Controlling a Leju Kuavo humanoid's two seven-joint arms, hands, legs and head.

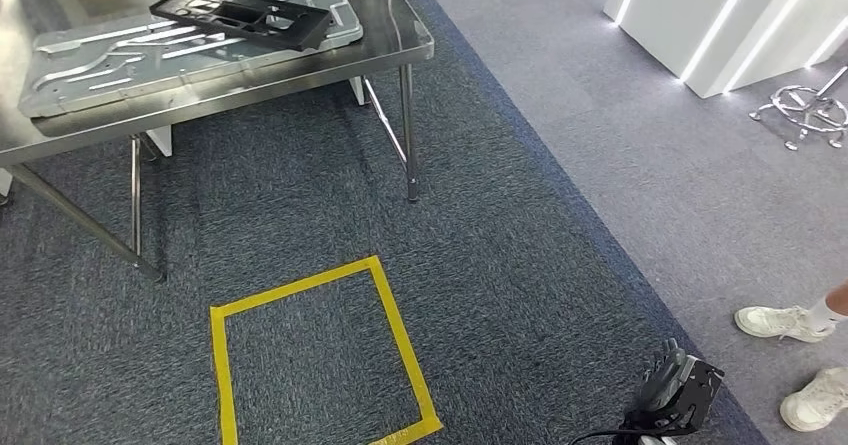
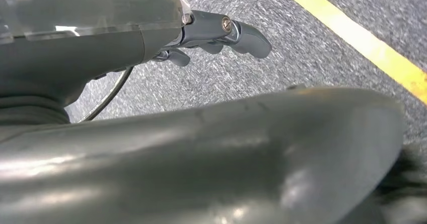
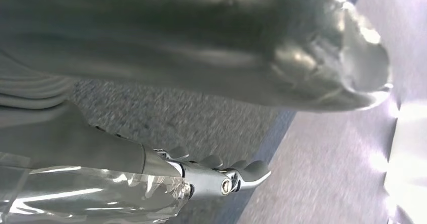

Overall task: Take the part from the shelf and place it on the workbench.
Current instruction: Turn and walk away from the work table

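Note:
A flat black frame-like part lies on a silver stamped panel on the steel workbench at the upper left of the head view. My right hand hangs low at the bottom right, far from the bench, over the carpet. In the right wrist view the right hand holds nothing, its fingers stretched out over the floor. My left hand also hangs over the carpet with fingers extended and nothing in them.
A yellow tape square marks the carpet in front of the bench; its tape runs near my left hand. A person's white shoes stand at the right. A white lit structure and a chrome chair base are at the far right.

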